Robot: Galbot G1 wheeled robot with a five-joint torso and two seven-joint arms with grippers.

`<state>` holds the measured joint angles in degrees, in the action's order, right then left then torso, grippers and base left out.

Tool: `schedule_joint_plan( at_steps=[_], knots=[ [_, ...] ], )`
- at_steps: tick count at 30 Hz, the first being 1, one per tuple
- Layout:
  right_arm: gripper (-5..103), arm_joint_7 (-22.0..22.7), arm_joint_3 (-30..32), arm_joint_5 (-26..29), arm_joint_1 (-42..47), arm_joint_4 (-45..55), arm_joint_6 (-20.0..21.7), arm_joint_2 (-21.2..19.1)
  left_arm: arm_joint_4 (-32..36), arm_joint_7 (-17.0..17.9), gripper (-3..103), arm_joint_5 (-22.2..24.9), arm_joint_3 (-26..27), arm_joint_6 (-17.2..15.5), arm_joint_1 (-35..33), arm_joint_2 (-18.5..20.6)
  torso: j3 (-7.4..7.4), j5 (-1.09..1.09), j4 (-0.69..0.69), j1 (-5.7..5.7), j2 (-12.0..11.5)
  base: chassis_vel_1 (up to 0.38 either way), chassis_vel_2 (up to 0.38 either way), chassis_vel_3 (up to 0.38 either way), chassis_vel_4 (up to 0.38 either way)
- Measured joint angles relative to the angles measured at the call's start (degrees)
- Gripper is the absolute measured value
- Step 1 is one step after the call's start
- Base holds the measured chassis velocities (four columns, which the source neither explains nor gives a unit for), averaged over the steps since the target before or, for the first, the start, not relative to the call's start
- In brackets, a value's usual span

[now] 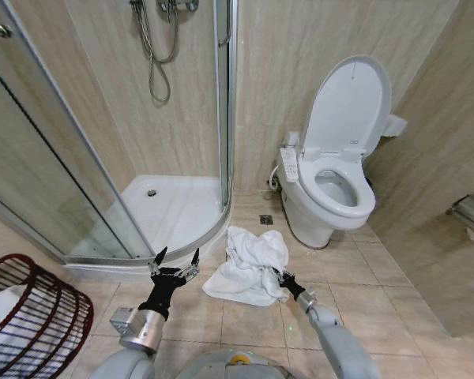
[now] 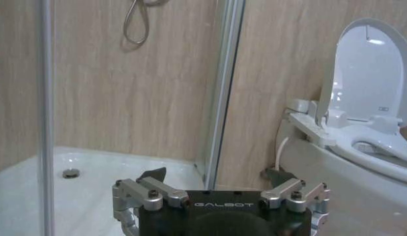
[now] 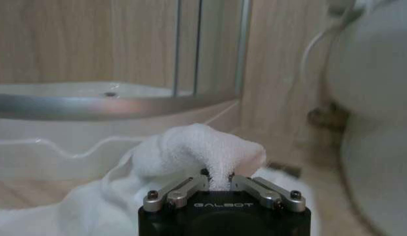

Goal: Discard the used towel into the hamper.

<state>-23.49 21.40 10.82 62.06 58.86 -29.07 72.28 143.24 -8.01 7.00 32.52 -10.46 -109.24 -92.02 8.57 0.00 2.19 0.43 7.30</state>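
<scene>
We see the white towel (image 1: 249, 266) crumpled on the tiled floor (image 1: 355, 276) between the shower tray (image 1: 174, 209) and the toilet (image 1: 332, 185). Our right gripper (image 1: 281, 277) sits at the towel's right edge, its fingers pinched nearly together on a raised fold of cloth (image 3: 213, 152). Our left gripper (image 1: 174, 263) hovers just left of the towel, jaws spread wide and holding nothing. The hamper (image 1: 33, 316) stands at far left, well apart from both; something white, perhaps cloth, lies inside.

Black "GALBOT"-marked end effector (image 3: 218, 183), silver fingers (image 3: 180, 189)
</scene>
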Motion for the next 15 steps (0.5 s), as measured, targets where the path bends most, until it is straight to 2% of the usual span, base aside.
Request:
schedule_joint_plan(
  at_steps=[2,3,5,7,10,11,14,15],
  knots=[
    [2,2.7,3.0,-2.2,4.9,8.9,0.6,-0.9,0.0,0.0,100,0.0,0.0,0.0,0.0,0.0,0.00,0.02,0.00,0.00,0.0,0.000,0.000,0.000,0.000],
    [2,2.7,3.0,-2.2,4.9,8.9,0.6,-0.9,0.0,0.0,100,0.0,0.0,0.0,0.0,0.0,0.00,0.02,0.00,0.00,0.0,0.000,0.000,0.000,0.000],
    [2,4.3,6.0,-3.1,9.4,17.0,3.8,-1.9,0.0,0.0,100,0.0,0.0,0.0,0.0,0.0,0.00,-0.01,-0.02,0.00,0.0,0.000,0.000,0.000,0.000],
    [2,4.7,7.2,-3.2,11.1,20.7,4.8,-2.3,0.0,0.0,100,0.0,0.0,0.0,0.0,0.0,0.00,0.00,-0.03,0.00,0.0,0.000,0.000,0.000,0.000],
    [2,5.0,11.7,-4.6,15.7,33.1,6.9,-2.5,0.0,0.0,100,0.0,0.0,0.0,0.0,0.0,0.00,-0.02,0.00,0.00,0.0,0.000,0.000,0.000,0.000],
    [2,5.0,11.7,-4.6,15.7,33.1,6.9,-2.5,0.0,0.0,100,0.0,0.0,0.0,0.0,0.0,0.00,-0.02,0.00,0.00,0.0,0.000,0.000,0.000,0.000],
    [2,6.7,15.7,-5.8,19.9,47.2,9.5,-1.5,0.0,0.0,100,0.0,0.0,0.0,0.0,0.0,0.00,-0.01,0.00,0.00,0.0,0.000,0.000,0.000,0.000],
    [2,6.7,15.7,-5.8,19.9,47.2,9.5,-1.5,0.0,0.0,100,0.0,0.0,0.0,0.0,0.0,0.00,-0.01,0.00,0.00,0.0,0.000,0.000,0.000,0.000]
  ],
)
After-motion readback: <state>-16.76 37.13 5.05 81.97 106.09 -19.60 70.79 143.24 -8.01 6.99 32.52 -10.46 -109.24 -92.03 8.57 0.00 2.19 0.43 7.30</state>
